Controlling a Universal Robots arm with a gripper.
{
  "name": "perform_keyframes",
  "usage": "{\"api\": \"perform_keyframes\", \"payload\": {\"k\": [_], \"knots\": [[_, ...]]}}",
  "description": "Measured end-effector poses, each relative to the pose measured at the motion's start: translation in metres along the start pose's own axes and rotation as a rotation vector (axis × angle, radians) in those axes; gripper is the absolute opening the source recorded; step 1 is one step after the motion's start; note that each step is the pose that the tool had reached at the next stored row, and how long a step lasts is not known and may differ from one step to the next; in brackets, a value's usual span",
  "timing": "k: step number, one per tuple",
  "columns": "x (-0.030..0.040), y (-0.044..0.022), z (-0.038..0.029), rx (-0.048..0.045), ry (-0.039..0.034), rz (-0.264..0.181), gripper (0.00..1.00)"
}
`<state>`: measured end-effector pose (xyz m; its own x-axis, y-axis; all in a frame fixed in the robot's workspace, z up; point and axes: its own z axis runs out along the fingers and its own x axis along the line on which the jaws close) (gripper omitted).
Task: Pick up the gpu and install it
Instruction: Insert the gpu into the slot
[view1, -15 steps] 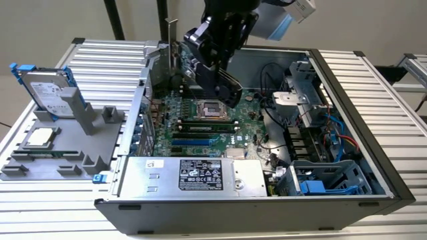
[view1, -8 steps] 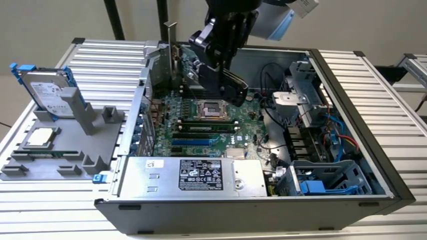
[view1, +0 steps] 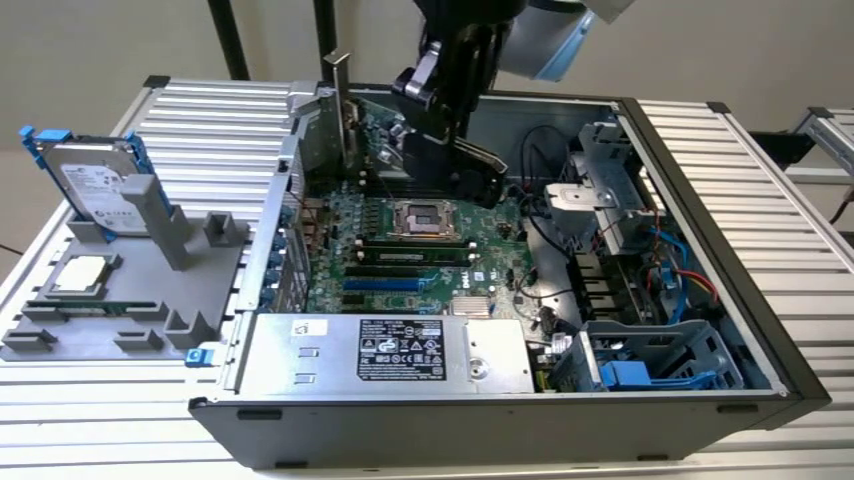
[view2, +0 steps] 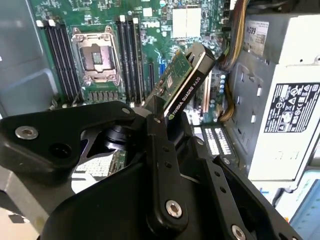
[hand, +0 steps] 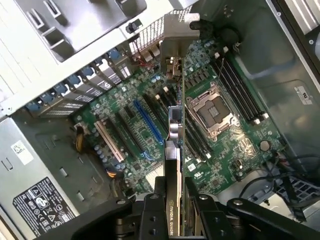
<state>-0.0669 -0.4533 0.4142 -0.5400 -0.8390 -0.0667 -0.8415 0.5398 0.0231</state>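
Note:
The gpu (view1: 374, 135) hangs inside the open computer case, above the green motherboard (view1: 400, 255), with my gripper (view1: 416, 138) shut on it. Its silver end bracket (view1: 338, 100) points up near the case's rear slot openings. In the second wrist view the gpu (view2: 186, 75) sticks out tilted from my gripper (view2: 167, 122), showing a green board face and a black edge. In the first wrist view the gpu (hand: 174, 135) is seen edge-on, running from my gripper (hand: 175, 197) to its bracket (hand: 172, 45), over the expansion slots beside a blue slot (hand: 147, 120).
The case wall with a power supply (view1: 387, 350) stands at the front, and a drive cage (view1: 654, 355) with cables at the exterior view's right. An open processor socket (view1: 424, 215) sits mid-board. Outside the case, a grey fixture (view1: 147, 300) holds a hard drive in a blue caddy (view1: 100, 185).

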Motion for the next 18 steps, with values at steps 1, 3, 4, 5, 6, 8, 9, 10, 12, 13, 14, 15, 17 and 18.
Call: {"api": "perform_keyframes", "payload": {"k": [1, 3, 4, 5, 6, 8, 9, 10, 12, 13, 14, 15, 17, 18], "knots": [[0.0, 0.0, 0.0, 0.0004, -0.0006, -0.018, 0.0], [0.0001, 0.0001, -0.0001, 0.0005, -0.0011, -0.054, 0.0], [0.0001, 0.0001, 0.0, -0.0001, -0.0012, -0.072, 0.0], [0.0001, 0.0001, 0.0, -0.0009, -0.0012, -0.091, 0.0], [0.0001, 0.0001, 0.0, -0.0017, -0.0011, -0.109, 0.0], [0.0001, 0.0001, -0.0001, -0.0035, -0.0006, -0.144, 0.0], [0.0001, 0.0001, -0.0001, -0.0044, -0.0005, -0.163, 0.0], [0.0001, 0.0001, -0.0001, -0.0052, -0.0003, -0.18, 0.0], [0.0001, 0.0001, -0.0001, -0.0072, 0.0003, -0.217, 0.0], [0.0001, 0.0001, -0.0001, -0.0083, 0.0005, -0.234, 0.0], [0.0001, 0.0001, -0.0001, -0.0094, 0.0008, -0.253, 0.0], [0.0001, 0.0001, -0.0001, -0.0106, 0.001, -0.271, 0.0], [0.0001, 0.0001, -0.0001, -0.0129, 0.0017, -0.307, 0.0], [0.0001, 0.0001, -0.0001, -0.0141, 0.002, -0.325, 0.0]]}}
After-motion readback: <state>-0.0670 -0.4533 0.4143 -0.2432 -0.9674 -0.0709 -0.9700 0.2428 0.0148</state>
